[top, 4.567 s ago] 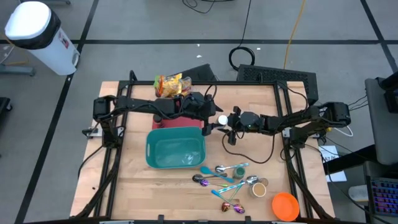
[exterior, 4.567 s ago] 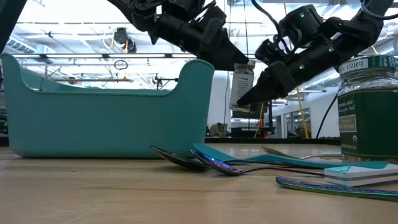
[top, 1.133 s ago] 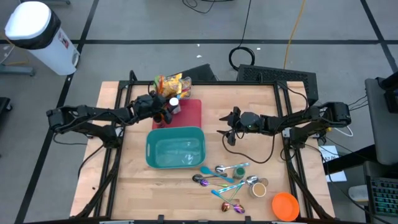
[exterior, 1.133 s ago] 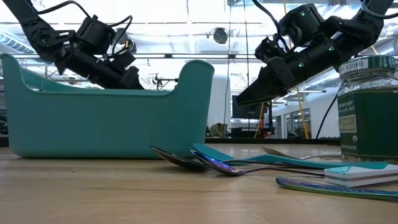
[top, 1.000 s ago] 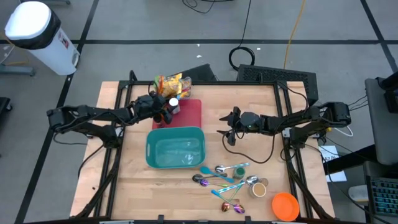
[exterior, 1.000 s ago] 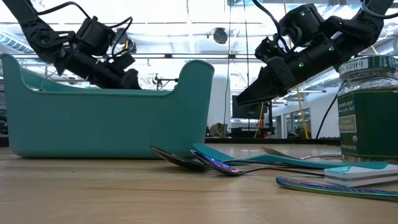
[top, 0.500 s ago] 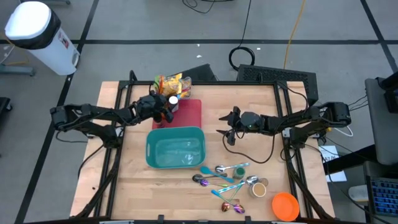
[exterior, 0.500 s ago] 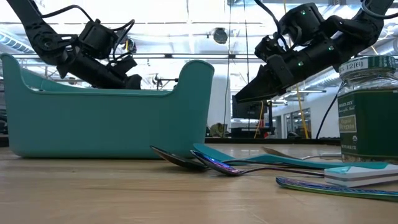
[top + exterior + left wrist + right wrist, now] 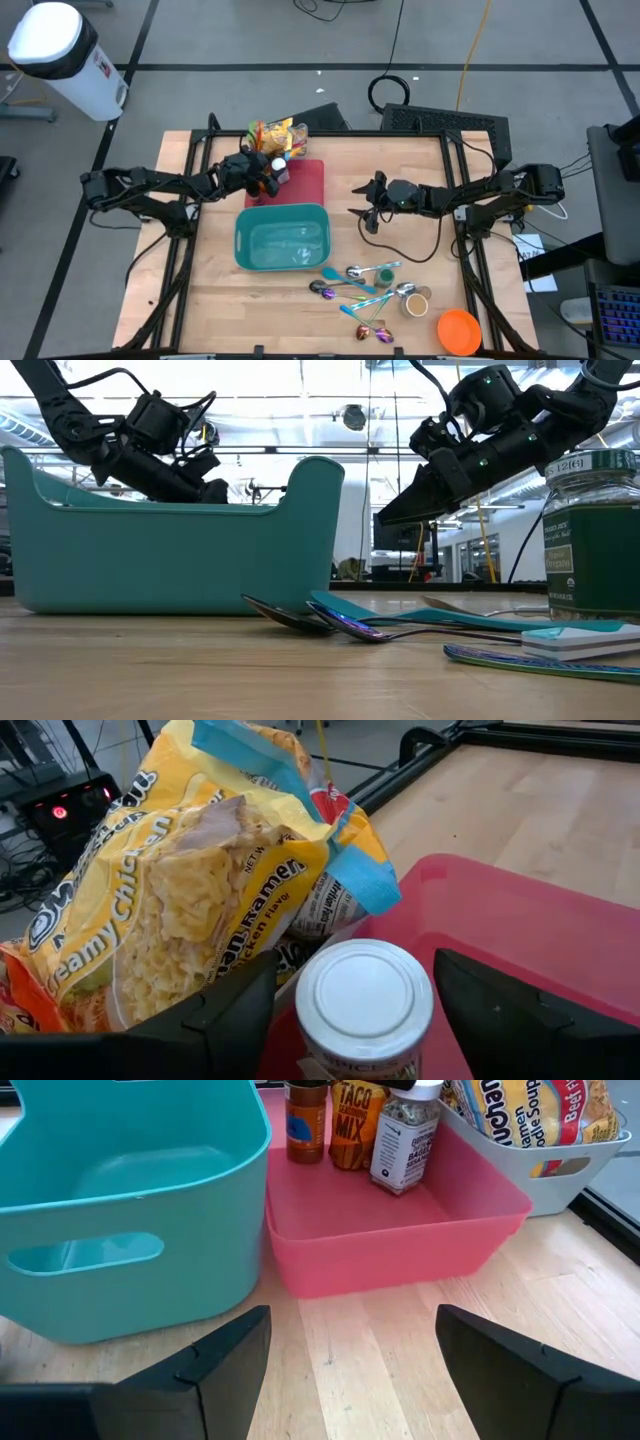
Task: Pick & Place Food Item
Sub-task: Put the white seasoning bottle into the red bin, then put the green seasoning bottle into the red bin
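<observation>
A spice jar with a white lid (image 9: 365, 1002) stands upright on the floor of the pink bin (image 9: 540, 920), beside the yellow ramen packets (image 9: 190, 890). My left gripper (image 9: 355, 1020) is open, one finger on each side of the jar's lid with a narrow gap to it; whether a finger brushes the lid I cannot tell. In the high view this gripper (image 9: 264, 174) is at the pink bin's (image 9: 305, 183) far left corner. My right gripper (image 9: 360, 208) hovers open and holds nothing, right of the teal bin (image 9: 283, 240), facing both bins (image 9: 130, 1190).
A taco mix packet (image 9: 355, 1125) and a brown bottle (image 9: 305, 1120) stand in the pink bin next to the jar (image 9: 405, 1140). Near the front edge lie several spoons (image 9: 360, 285), a green-labelled jar (image 9: 590, 540) and an orange lid (image 9: 459, 330).
</observation>
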Tool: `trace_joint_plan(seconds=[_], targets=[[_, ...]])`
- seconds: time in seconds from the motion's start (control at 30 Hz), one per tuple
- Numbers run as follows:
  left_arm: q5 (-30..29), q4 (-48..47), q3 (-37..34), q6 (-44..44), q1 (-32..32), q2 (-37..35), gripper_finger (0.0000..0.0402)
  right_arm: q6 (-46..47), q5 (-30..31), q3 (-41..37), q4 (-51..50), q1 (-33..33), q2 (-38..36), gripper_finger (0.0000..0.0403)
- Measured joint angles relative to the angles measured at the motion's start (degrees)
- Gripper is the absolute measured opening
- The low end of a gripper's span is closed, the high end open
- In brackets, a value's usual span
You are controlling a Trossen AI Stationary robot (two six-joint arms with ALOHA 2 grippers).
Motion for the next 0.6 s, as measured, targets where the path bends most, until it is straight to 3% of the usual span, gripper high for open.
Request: trace_joint_plan(seconds=[0.6], targets=[[2.58,0.60,-0.20,-0.25,-0.11,-6.57,0.0285,0.01,-0.09,0.00,-0.01,-0.01,0.00,0.0277]])
